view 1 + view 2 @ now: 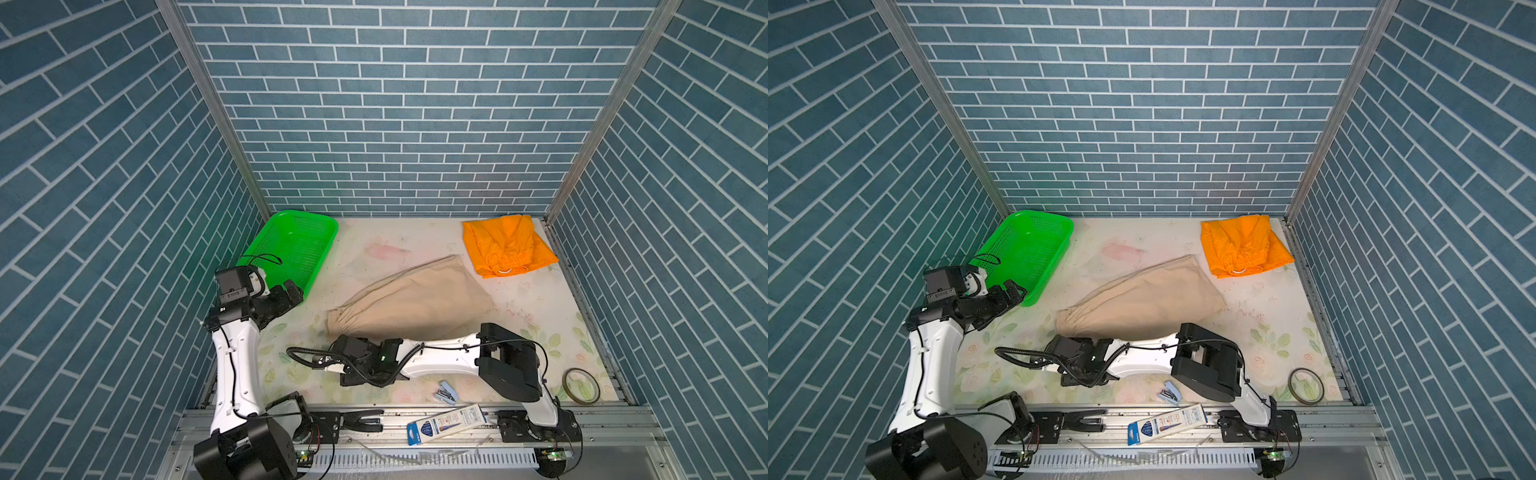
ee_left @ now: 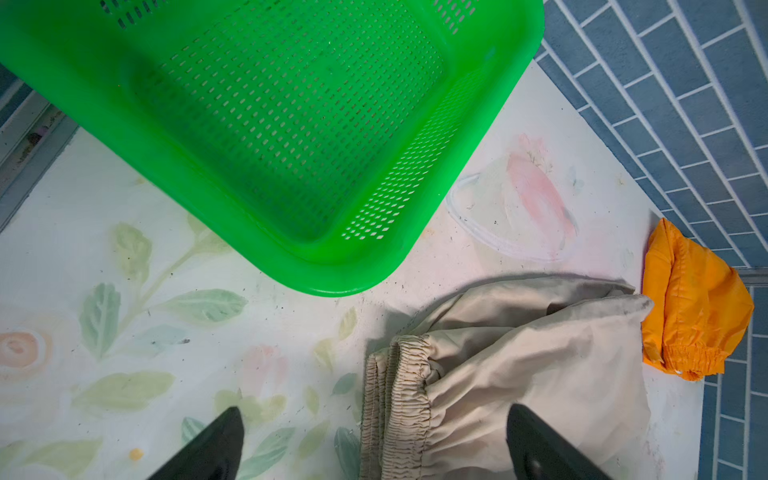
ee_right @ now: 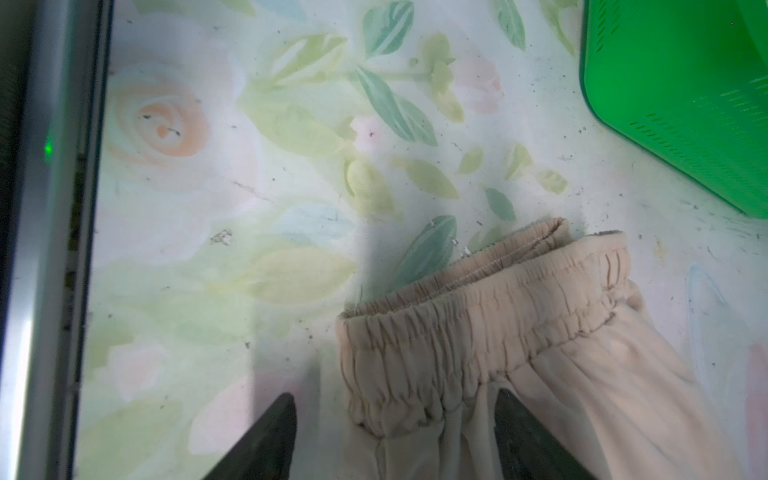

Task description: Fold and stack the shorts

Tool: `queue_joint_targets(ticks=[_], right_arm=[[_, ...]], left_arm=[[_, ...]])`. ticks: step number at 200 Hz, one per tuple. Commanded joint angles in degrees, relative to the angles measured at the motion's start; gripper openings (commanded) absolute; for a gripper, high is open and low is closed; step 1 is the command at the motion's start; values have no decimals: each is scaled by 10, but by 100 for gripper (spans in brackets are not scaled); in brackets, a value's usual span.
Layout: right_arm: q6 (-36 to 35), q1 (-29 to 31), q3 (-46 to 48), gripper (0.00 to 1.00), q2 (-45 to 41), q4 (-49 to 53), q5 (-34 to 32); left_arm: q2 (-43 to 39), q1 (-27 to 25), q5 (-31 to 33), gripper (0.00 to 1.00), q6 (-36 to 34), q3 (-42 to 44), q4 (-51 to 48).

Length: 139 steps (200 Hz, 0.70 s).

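Waistband of the beige shorts sits between spread jaws of the right gripper; left gripper gapes too.

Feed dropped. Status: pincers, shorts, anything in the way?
Left pincer, right pincer open. Beige shorts mid-table, orange shorts apart, unstacked. Green basket clear of both.

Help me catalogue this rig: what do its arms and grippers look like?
The left arm and right arm: white shells, black joint blocks, thin black cables. A ribbed black hose loops by the right wrist. The left gripper and right gripper: black, tapered fingers.
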State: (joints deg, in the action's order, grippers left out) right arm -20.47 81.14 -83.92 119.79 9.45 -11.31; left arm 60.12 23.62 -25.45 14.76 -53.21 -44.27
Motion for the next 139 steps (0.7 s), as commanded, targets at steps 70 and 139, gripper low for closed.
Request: queue_joint_targets(ticks=[70, 139], right_arm=[[-31, 2, 1, 66, 50, -32, -88], [30, -23, 50, 1, -11, -86, 35]], left_arm=[[9, 13, -20, 100, -3, 6, 3], [14, 13, -50, 100, -2, 14, -12]])
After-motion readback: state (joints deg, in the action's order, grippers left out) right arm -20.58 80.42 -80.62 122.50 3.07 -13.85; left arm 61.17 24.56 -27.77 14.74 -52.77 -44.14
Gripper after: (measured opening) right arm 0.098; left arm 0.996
